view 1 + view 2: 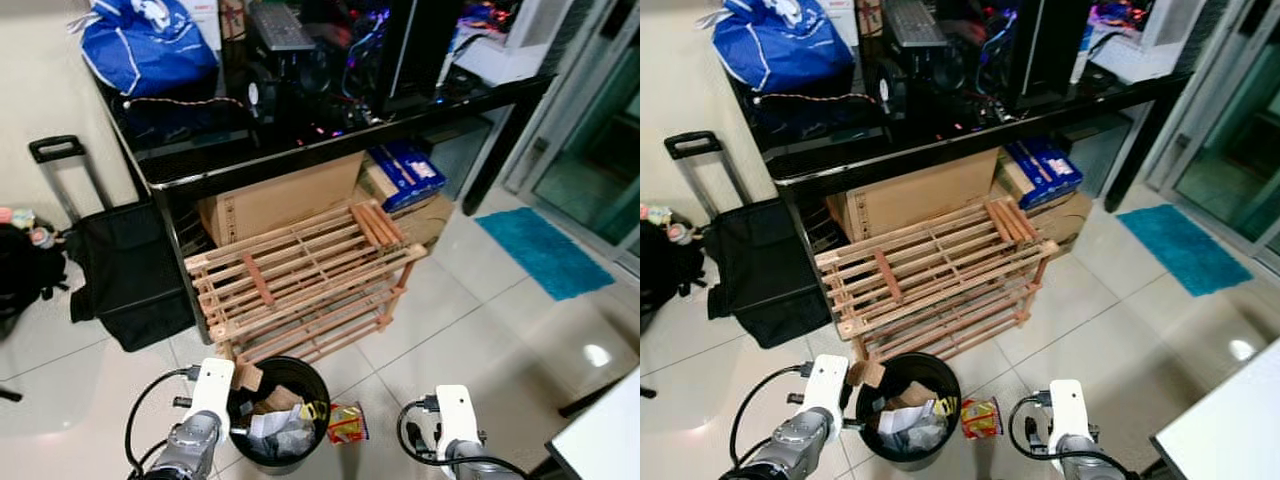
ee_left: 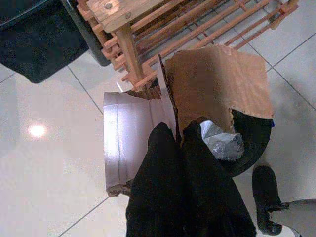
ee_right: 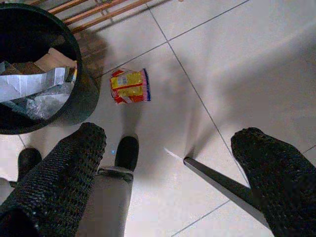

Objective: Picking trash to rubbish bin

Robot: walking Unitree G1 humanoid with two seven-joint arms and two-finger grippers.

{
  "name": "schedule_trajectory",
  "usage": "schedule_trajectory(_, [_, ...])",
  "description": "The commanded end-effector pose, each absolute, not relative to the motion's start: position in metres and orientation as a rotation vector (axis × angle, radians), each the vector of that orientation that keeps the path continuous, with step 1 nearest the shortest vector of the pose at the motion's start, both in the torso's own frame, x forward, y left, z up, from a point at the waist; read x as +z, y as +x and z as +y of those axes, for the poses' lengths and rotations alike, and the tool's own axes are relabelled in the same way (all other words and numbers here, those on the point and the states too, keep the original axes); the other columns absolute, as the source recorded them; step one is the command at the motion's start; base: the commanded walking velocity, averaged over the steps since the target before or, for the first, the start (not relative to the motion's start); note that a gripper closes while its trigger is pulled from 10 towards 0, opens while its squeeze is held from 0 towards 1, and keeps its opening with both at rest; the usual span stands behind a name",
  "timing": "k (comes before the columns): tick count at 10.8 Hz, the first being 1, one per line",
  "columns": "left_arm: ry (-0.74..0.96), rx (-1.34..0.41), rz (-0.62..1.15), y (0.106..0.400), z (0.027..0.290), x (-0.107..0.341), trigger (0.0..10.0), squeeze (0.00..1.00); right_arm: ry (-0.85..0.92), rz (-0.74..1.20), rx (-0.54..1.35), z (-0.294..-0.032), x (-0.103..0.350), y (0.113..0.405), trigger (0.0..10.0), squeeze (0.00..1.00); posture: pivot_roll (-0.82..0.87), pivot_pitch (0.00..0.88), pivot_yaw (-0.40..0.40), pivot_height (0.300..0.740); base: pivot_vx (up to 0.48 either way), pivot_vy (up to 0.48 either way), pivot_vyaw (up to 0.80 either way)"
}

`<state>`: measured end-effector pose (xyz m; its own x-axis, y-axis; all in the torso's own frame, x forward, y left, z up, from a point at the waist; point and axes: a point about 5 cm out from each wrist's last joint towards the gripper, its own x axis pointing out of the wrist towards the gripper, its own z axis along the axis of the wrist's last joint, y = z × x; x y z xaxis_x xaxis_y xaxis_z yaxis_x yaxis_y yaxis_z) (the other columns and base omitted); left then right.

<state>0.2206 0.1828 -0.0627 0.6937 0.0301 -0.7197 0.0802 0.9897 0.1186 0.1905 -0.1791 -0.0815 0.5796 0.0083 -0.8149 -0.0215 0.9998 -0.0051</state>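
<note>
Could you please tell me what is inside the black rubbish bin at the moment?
The bin holds crumpled white paper, cardboard scraps and clear plastic. Anything beneath that top layer is covered.

No lettering is legible to me. The red-and-yellow wrapper (image 3: 130, 86) beside my bin (image 3: 81, 106) carries print too small to read. The blue box (image 1: 408, 172) under the desk: markings blurred.

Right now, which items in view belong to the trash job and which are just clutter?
Job:
- rubbish bin, already holding paper scraps
- cardboard piece, pinched in left gripper over the bin's edge
- snack wrapper on the floor beside the bin
- right gripper, open above the tiles

Clutter:
- wooden rack
- black trolley bag
- blue mat
- cardboard boxes under the desk
</note>
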Motion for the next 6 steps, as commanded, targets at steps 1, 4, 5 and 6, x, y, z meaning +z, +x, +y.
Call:
schedule_trajectory(1, [0.15,-0.039,0.806,0.2221,0.1807,-0.0622,10.0,0.0,-0.019,0.949,0.014,-0.1813,-0.0807,0.1916,10.0,0.0,0.03,0.032,-0.066,0.74,0.0,0.0,0.0])
schedule_trajectory(4, [0.149,-0.04,0.808,0.2217,0.1808,-0.0625,10.0,0.0,-0.022,0.955,0.024,-0.1806,-0.0811,0.1911,10.0,0.0,0.03,0.034,-0.066,0.74,0.0,0.0,-0.8])
schedule_trajectory(5, [0.148,-0.039,0.809,0.2214,0.1808,-0.0626,10.0,0.0,-0.022,0.956,0.024,-0.1806,-0.0812,0.191,10.0,0.0,0.03,0.034,-0.067,0.74,0.0,0.0,-0.8])
schedule_trajectory(6, [0.147,-0.039,0.809,0.2213,0.1807,-0.0627,10.0,0.0,-0.024,0.959,0.025,-0.1807,-0.0814,0.1905,10.0,0.0,0.03,0.035,-0.067,0.74,0.0,0.0,-0.8])
